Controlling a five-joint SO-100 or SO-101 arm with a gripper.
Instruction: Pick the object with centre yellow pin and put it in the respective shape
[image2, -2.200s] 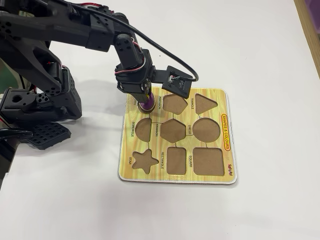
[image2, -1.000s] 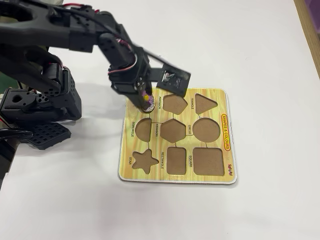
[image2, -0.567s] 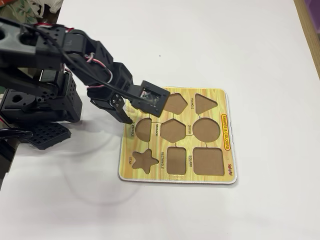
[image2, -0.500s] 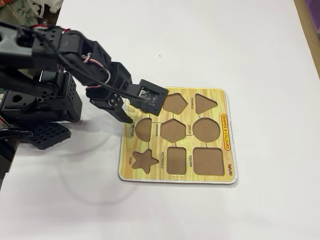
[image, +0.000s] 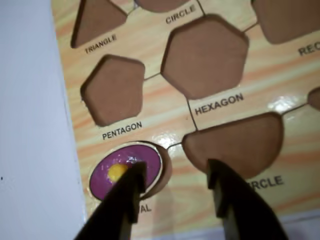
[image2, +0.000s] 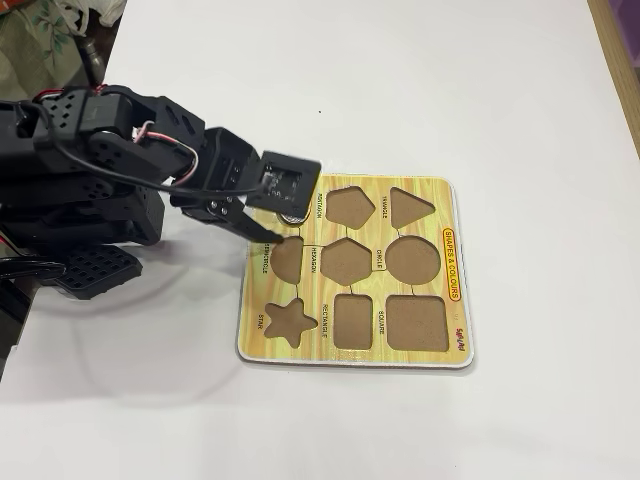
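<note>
Leftmost in the fixed view sits the black jointed plastic arm, reaching rightward over the plain white counter toward the yellow wood-grain puzzle board with brown cut-out recesses. At that board's near corner, in the wrist view, the small purple oval puzzle piece with a pale rim and yellow centre knob lies in its oval recess, though shifted toward one side so a crescent of brown floor shows beside it; whether it lies fully flat cannot be told. Above it the two dark fingers stand spread and hold nothing, one crossing the piece's edge, the other over the semicircle recess. The piece looks light, stiff and flat, with a glossy, likely slippery face, so the raised knob seems the only sensible place to pinch. Farther right the pentagon recess, hexagon recess and the rest lie empty, with printed labels beside them.
</note>
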